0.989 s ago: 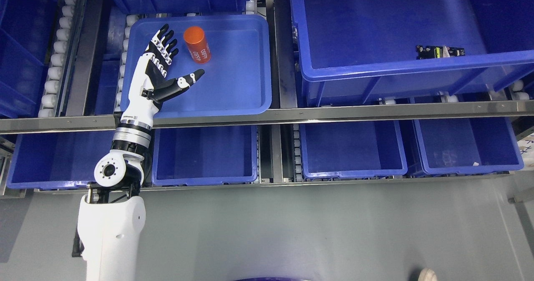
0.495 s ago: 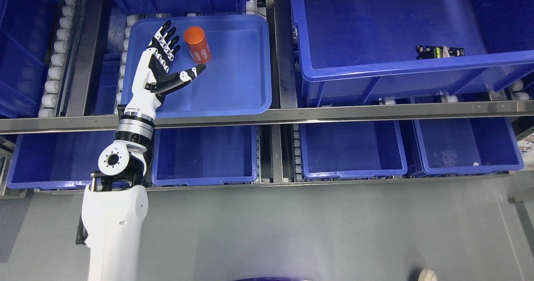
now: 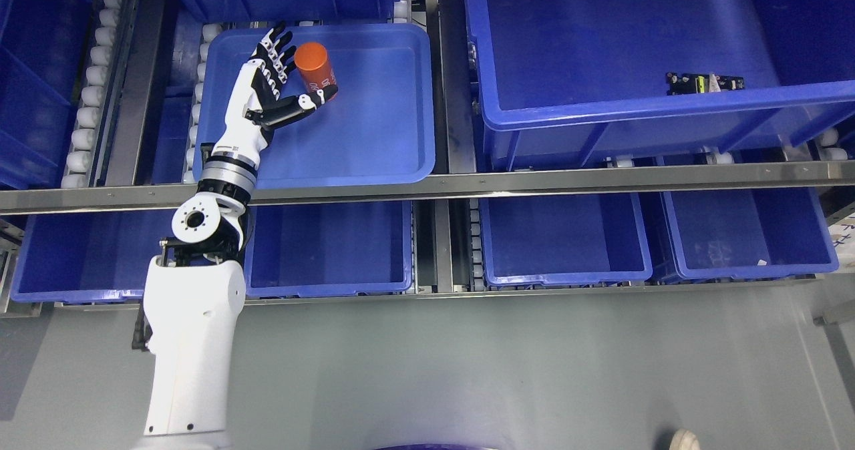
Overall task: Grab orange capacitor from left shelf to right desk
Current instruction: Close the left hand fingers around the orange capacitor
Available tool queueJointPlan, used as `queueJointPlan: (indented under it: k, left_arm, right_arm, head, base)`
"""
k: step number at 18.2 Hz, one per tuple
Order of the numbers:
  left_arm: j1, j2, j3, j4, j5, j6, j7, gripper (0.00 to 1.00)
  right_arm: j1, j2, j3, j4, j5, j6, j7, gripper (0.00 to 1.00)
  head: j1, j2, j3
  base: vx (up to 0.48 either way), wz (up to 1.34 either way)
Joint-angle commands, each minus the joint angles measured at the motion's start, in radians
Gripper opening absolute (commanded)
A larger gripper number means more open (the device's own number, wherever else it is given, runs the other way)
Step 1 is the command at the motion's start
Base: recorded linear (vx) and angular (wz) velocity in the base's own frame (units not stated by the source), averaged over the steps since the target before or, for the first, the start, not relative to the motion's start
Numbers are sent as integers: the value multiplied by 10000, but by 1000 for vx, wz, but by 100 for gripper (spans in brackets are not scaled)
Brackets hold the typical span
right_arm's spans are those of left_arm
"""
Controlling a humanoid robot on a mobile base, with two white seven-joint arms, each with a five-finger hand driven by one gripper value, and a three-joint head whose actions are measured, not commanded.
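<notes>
The left hand (image 3: pixel 267 89), fingers spread wide, cups the orange capacitor (image 3: pixel 315 69) standing in the blue tray (image 3: pixel 374 143), thumb seemingly touching it.

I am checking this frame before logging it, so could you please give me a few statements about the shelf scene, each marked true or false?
1. The orange capacitor stands in a shallow blue tray. True.
2. The left hand is beside the capacitor with its fingers spread, not closed around it. True.
3. The capacitor sits in the large bin on the right. False: that bin holds a small dark component.
4. The right hand is reaching into the tray. False: only the left arm shows.
5. The thumb reaches across the capacitor's near side. True.
</notes>
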Motion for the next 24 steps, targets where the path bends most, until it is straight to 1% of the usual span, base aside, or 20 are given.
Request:
queueJointPlan:
  k: [1,3,6,8,9,15,17,18,21,23,24]
  left_arm:
    - [-644,174,-543,1888,-120,-5,-16,100]
    - [-660,174,-957,1888,-120,-5,-17,100]
    - [-965,174,-959,2240,-120,-5,-1,100]
    - [-1226,174,-943,2500,-135,-5,-1,97]
    - [-1333,174,-913,2684,-135,-5,-1,94]
    - [-1473,174,-866,2885,-120,-66,-1,61]
    - [-1457,174,-775,2992,-120,-523,-1,47]
    - [-1381,174,-714,2992,-105,-891,-1,39]
    - [-1243,174,-408,2992,-74,-2072,-1,8]
    - [-1135,174,-314,2977,-58,-2351,-16,1]
    - [-1074,174,-314,2962,-58,-2367,-17,0]
  right_arm:
    - [230,-175,-169,-175,31,30,5,100]
    - [230,-175,-169,-175,31,45,5,100]
    - [230,-175,-184,-175,31,30,-11,100]
    - [230,-175,-169,-175,31,45,-11,100]
    - [230,-175,-169,-175,31,45,5,100]
    - [230,-175,-169,-175,31,45,5,100]
    - [230,-175,-184,-175,31,45,5,100]
    - [230,-175,-184,-175,31,45,-11,100]
    - [230,-175,-169,-175,31,30,5,100]
    - [230,-175,-169,-175,31,45,5,100]
    - [230,-175,-169,-175,31,45,5,100]
  head:
    - [0,0,0]
    - [0,0,0]
    - [0,0,0]
    - [0,0,0]
    - [0,0,0]
    - [0,0,0]
    - [0,0,0]
    - [0,0,0]
    - [0,0,0]
    - [0,0,0]
    - [0,0,0]
  base:
    - [0,0]
    - [0,0]
    - [0,0]
    - [0,0]
    - [0,0]
    - [0,0]
    - [0,0]
    - [0,0]
    - [0,0]
    - [0,0]
    - [0,0]
